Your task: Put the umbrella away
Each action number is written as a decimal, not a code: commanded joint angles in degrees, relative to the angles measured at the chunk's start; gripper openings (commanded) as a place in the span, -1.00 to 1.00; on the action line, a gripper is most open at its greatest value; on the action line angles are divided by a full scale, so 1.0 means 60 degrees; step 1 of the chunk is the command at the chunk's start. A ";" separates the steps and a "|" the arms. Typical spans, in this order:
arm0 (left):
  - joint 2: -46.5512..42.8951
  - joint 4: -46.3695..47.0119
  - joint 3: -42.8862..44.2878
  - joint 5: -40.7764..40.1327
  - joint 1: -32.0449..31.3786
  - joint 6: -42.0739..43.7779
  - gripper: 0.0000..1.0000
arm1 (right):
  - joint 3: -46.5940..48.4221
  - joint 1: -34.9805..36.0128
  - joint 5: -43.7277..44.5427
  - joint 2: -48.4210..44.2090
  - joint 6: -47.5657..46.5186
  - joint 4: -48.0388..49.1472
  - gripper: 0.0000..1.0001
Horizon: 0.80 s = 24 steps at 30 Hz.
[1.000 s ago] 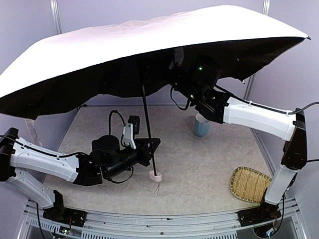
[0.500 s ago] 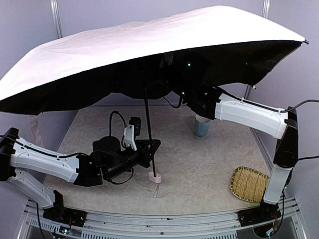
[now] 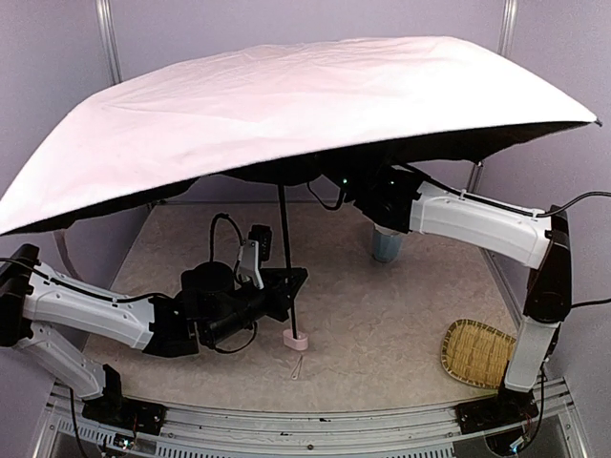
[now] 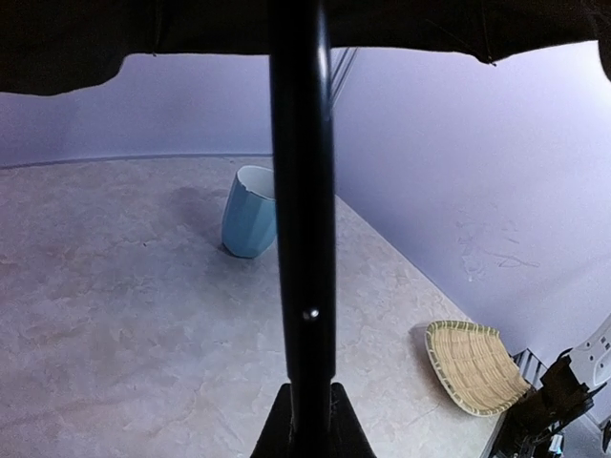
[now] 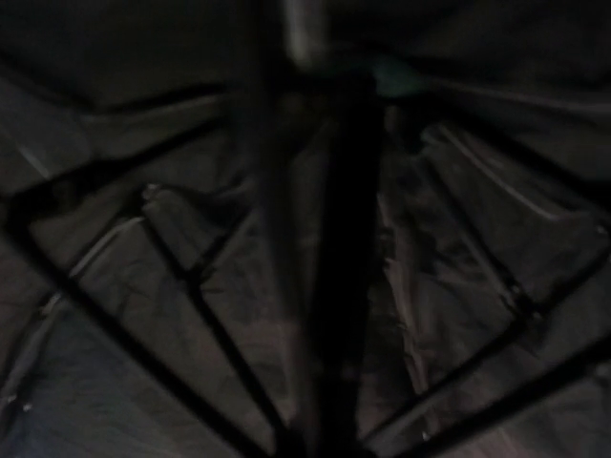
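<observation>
Pink umbrella (image 3: 286,105) hides right claw (image 3: 348,183), grip unclear; left claw (image 3: 291,283) clamps its shaft (image 4: 304,191), blue cup (image 4: 250,210) behind.

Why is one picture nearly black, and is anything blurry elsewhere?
Right wrist view: nearly black, looking into the dark lining of the umbrella, ribs smeared. Left wrist view: the black shaft looms close, soft-edged; the light-blue cup and woven tray read clearly. Top view: evenly lit, the pink canopy washed out nearly white in places, its underside dark.

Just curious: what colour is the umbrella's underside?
Black lining on the umbrella, best seen in the top external view.
</observation>
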 commanded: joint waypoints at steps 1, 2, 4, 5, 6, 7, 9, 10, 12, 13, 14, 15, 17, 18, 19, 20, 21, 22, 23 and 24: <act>-0.0015 0.0710 0.0312 -0.0099 -0.0158 0.0580 -1.00 | 0.0080 -0.0144 0.0391 0.0022 -0.0683 0.0377 -0.84; -0.0012 0.0731 0.0289 -0.0110 -0.0158 0.0579 -1.00 | 0.0005 -0.0157 0.0336 -0.0036 -0.0677 0.0347 -0.91; -0.0080 0.0883 0.0167 -0.0166 -0.0155 0.0657 -1.00 | -0.0329 -0.0171 0.0033 -0.0234 -0.0700 0.0270 -1.00; -0.0161 0.1018 0.0062 -0.0175 -0.0147 0.0721 -1.00 | -0.0549 -0.0167 -0.0216 -0.0355 -0.0762 0.0211 -1.00; -0.0273 0.1150 -0.0063 -0.0189 -0.0124 0.0777 -1.00 | -0.0789 -0.0163 -0.0529 -0.0474 -0.0863 0.0048 -1.00; -0.0415 0.1300 -0.0206 -0.0187 -0.0108 0.1022 -1.00 | -0.1057 -0.0168 -0.0911 -0.0577 -0.1013 -0.0121 -1.00; -0.0689 0.1554 -0.0409 -0.0166 -0.0041 0.1394 -1.00 | -0.1698 -0.0155 -0.1664 -0.0772 -0.1232 -0.0415 -1.00; -0.0826 0.1693 -0.0490 -0.0150 0.0010 0.1553 -1.00 | -0.2326 -0.0152 -0.2115 -0.0887 -0.1361 -0.0396 -0.98; -0.1085 0.1873 -0.0625 -0.0140 0.0130 0.1871 -1.00 | -0.3346 -0.0116 -0.2504 -0.1147 -0.1365 -0.0217 -0.97; -0.1209 0.1960 -0.0684 -0.0115 0.0235 0.2003 -1.00 | -0.3827 -0.0096 -0.2659 -0.1264 -0.1330 -0.0084 -0.95; -0.1303 0.2064 -0.0742 0.0009 0.0371 0.2057 -1.00 | -0.4270 -0.0049 -0.2662 -0.1366 -0.1322 0.0022 -0.93; -0.1383 0.2204 -0.0777 0.0151 0.0490 0.2068 -1.00 | -0.4596 0.0011 -0.2635 -0.1401 -0.1411 0.0076 -0.92; -0.1469 0.2523 -0.0830 0.0438 0.0740 0.2127 -1.00 | -0.5158 0.0162 -0.2503 -0.1396 -0.1577 0.0101 -0.90; -0.1408 0.2675 -0.0817 0.0545 0.0829 0.2232 -1.00 | -0.5342 0.0244 -0.2468 -0.1361 -0.1641 0.0154 -0.89; -0.1299 0.2820 -0.0788 0.0622 0.0868 0.2364 -1.00 | -0.5490 0.0308 -0.2443 -0.1292 -0.1685 0.0210 -0.89; -0.1142 0.2959 -0.0766 0.0703 0.0902 0.2487 -1.00 | -0.5596 0.0344 -0.2435 -0.1225 -0.1705 0.0364 -0.89; -0.0967 0.3079 -0.0762 0.0790 0.0945 0.2570 -1.00 | -0.5657 0.0385 -0.2442 -0.1142 -0.1728 0.0463 -0.89; -0.0770 0.3197 -0.0769 0.0893 0.0979 0.2630 -1.00 | -0.5635 0.0404 -0.2444 -0.1058 -0.1740 0.0504 -0.89; -0.0571 0.3339 -0.0806 0.1017 0.1015 0.2656 -1.00 | -0.5576 0.0412 -0.2434 -0.0987 -0.1758 0.0533 -0.90; -0.0394 0.3409 -0.0842 0.1123 0.1061 0.2674 -1.00 | -0.5519 0.0417 -0.2394 -0.0956 -0.1760 0.0575 -0.91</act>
